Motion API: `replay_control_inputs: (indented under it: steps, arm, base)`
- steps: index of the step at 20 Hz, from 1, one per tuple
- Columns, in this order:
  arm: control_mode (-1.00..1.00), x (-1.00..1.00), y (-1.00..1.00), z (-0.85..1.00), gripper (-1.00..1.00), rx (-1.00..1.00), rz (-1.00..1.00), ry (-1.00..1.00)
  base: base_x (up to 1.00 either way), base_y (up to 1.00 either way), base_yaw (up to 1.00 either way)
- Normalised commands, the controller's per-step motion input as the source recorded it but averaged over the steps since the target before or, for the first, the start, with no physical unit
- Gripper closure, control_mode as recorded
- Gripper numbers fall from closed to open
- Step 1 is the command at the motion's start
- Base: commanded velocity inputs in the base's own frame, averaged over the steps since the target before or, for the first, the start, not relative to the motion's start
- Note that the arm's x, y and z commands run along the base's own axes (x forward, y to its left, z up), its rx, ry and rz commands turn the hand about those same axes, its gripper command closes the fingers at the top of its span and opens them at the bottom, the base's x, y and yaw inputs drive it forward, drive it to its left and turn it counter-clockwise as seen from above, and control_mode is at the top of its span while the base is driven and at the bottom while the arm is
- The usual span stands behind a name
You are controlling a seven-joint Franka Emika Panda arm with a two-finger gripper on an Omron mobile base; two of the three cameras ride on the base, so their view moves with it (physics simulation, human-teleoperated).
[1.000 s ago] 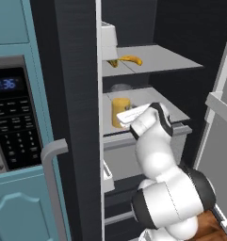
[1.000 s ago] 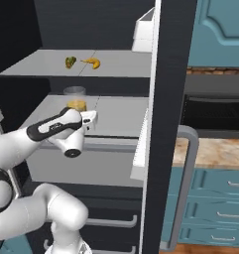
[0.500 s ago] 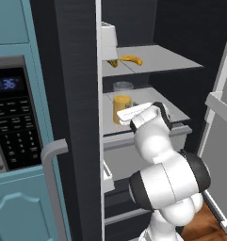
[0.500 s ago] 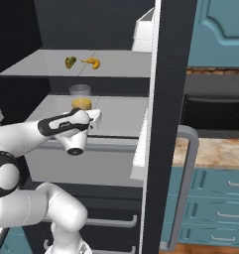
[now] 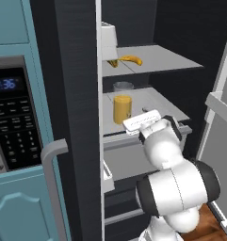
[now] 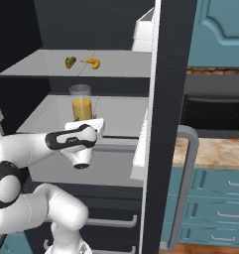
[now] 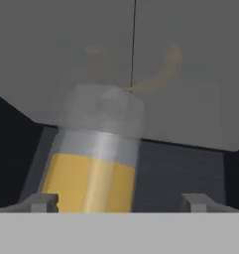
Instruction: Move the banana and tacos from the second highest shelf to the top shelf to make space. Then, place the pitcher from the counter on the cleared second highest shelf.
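Note:
The pitcher (image 5: 122, 107) of orange juice stands upright on the second highest shelf (image 5: 157, 101), left of its centre seam. My gripper (image 5: 134, 124) hangs just in front of the pitcher (image 6: 82, 103), open and apart from it. In the hand view the pitcher (image 7: 93, 163) rises close ahead, and the gripper (image 7: 121, 203) has its fingertips spread wider than the pitcher. On the top shelf (image 6: 41, 67) the banana (image 6: 92, 62) lies beside the tacos (image 6: 70, 61). From the left, the banana (image 5: 130, 59) shows and the tacos (image 5: 113, 63) are half hidden by the door edge.
The open fridge door (image 5: 77, 117) stands close on the left, with a white box (image 5: 109, 40) in its bin. A microwave (image 5: 16, 117) sits further left. The other door (image 5: 223, 122) is at the right. The counter (image 6: 210, 151) over teal drawers lies to the right.
My hand has drawn back a little from the pitcher, which stays standing on the second highest shelf. The arm's elbow has swung lower and closer to the cameras.

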Motion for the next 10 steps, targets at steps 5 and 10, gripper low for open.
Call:
replay_control_inputs:
  steps: [5, 10]
  arm:
    - [-1.00, -0.97, 0.00, 0.68, -1.00, 0.00, 0.00, 0.00]
    - [-1.00, -0.74, 0.00, 1.00, -1.00, -0.01, 0.00, 0.02]
  base:
    - [0.00, 0.00, 0.00]
    - [0.00, 0.00, 0.00]
